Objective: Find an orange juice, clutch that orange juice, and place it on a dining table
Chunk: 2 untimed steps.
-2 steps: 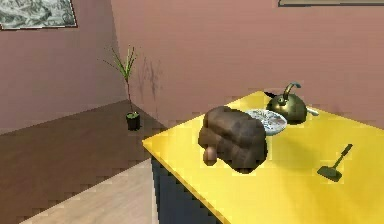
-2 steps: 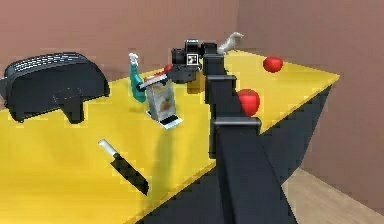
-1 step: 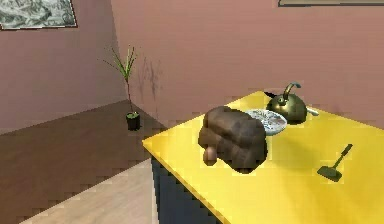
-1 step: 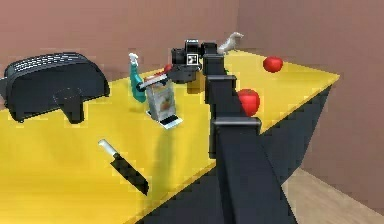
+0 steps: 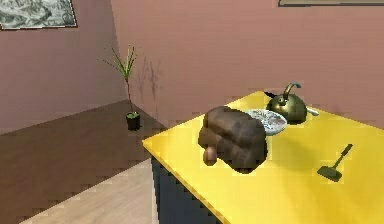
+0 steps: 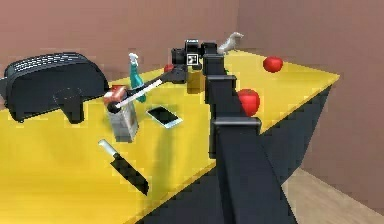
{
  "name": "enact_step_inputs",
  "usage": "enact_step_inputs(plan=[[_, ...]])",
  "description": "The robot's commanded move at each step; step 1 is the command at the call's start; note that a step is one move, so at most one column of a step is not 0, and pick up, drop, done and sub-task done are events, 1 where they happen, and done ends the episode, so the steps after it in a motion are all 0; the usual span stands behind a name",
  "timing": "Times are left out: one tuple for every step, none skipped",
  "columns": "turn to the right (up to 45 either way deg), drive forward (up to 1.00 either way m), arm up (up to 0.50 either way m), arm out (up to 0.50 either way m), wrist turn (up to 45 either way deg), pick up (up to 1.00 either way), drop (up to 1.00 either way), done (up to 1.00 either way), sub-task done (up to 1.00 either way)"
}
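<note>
A small yellowish bottle (image 6: 195,80), possibly the orange juice, stands on the yellow tabletop (image 6: 70,160) near its far edge. My arm (image 6: 235,140) rises from the arm side view's bottom edge to that spot. The gripper's dark body (image 6: 190,52) sits right at the bottle's top. I cannot tell whether it holds anything, because the bottle stands on the surface at its far end. In the forward view the same kind of yellow top (image 5: 290,180) carries other things.
The arm side view has a black toaster (image 6: 50,85), a teal spray bottle (image 6: 133,70), a grey carton, a phone (image 6: 165,117), a knife (image 6: 125,167) and two red fruits (image 6: 272,64) (image 6: 248,100). Ahead are a dark loaf (image 5: 236,138), bowl (image 5: 268,122), brass kettle (image 5: 288,104), spatula (image 5: 335,163) and potted plant (image 5: 130,90).
</note>
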Motion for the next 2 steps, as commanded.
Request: enact_step_inputs(plan=[[0.0, 0.0, 0.0, 0.0, -45.0, 0.0, 0.0, 0.0, 0.0], [0.0, 0.0, 0.0, 0.0, -3.0, 0.0, 0.0, 0.0, 0.0]])
